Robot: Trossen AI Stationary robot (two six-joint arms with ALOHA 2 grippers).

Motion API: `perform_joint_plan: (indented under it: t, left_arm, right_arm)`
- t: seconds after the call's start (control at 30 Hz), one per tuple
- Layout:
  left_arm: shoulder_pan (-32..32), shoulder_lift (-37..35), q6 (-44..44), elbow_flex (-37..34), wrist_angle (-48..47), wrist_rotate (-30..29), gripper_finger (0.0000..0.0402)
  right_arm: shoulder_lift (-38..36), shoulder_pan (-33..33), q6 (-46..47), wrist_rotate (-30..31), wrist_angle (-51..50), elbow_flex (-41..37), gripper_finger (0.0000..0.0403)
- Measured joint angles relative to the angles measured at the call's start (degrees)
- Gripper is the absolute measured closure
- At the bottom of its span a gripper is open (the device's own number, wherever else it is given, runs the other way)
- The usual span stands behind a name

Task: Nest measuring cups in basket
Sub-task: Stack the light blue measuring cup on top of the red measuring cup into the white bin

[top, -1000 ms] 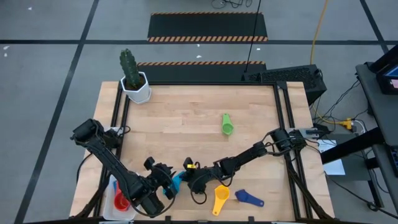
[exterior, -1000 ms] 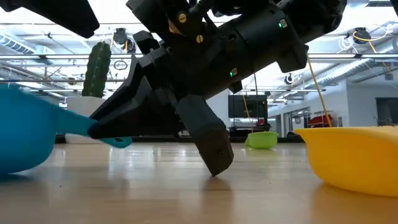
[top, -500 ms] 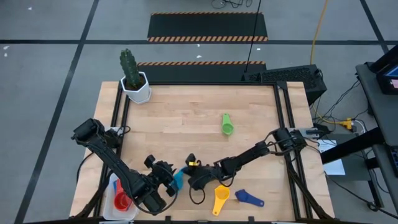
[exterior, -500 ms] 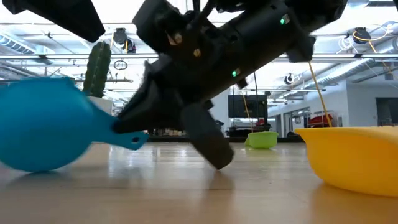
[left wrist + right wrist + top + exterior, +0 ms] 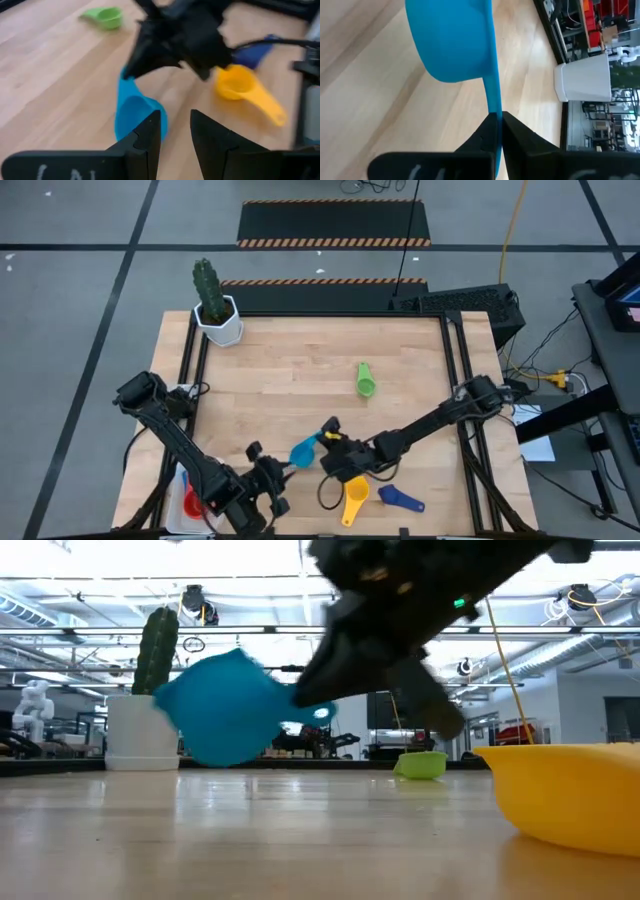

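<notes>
Pinching the light blue cup's (image 5: 303,450) handle, the right gripper's (image 5: 327,436) jaws are closed.

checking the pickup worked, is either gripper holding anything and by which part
The right gripper is shut on the light blue measuring cup, pinching the end of its handle, with the cup lifted off the table. The left gripper holds nothing.
</notes>
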Motion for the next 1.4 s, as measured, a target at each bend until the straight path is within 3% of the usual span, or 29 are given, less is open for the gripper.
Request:
perform_joint_plan:
  t: [0.23, 0.43, 0.57, 0.77, 0.87, 1.0, 1.4]
  left_arm:
    - [1.00, 0.00, 11.47, 0.00, 11.30, 1.98, 0.0275]
    - [5.00, 0.79, 17.65, 0.00, 18.48, 7.52, 0.0202]
    - [7.56, 1.87, 24.89, 0.00, 22.94, 8.17, 0.0152]
    - [11.32, 1.90, 33.91, 0.00, 26.94, 9.30, 0.0111]
    - [13.69, 1.90, 36.38, 0.00, 26.99, 13.17, 0.0110]
    - [17.71, 1.92, 36.50, 0.00, 26.66, 23.73, 0.0124]
    - [23.80, 1.95, 44.20, 0.00, 26.62, 40.22, 0.0188]
  right_arm:
    - [-11.14, 0.79, 2.10, -0.24, 1.84, -11.25, 0.0402]
    - [-21.14, 1.77, 2.87, -0.54, 9.83, -20.95, 0.0402]
    - [-25.97, 2.97, 0.81, -0.62, 11.27, -25.48, 0.0402]
    - [-29.35, 3.74, -1.63, -0.48, 11.08, -28.69, 0.0402]
    - [-29.33, 3.76, -2.29, -0.50, 11.35, -28.72, 0.0402]
    - [-29.31, 3.76, -2.33, -0.48, 11.40, -28.74, 0.0402]
    - [-29.31, 4.09, -3.37, -0.45, 11.46, -28.74, 0.0402]
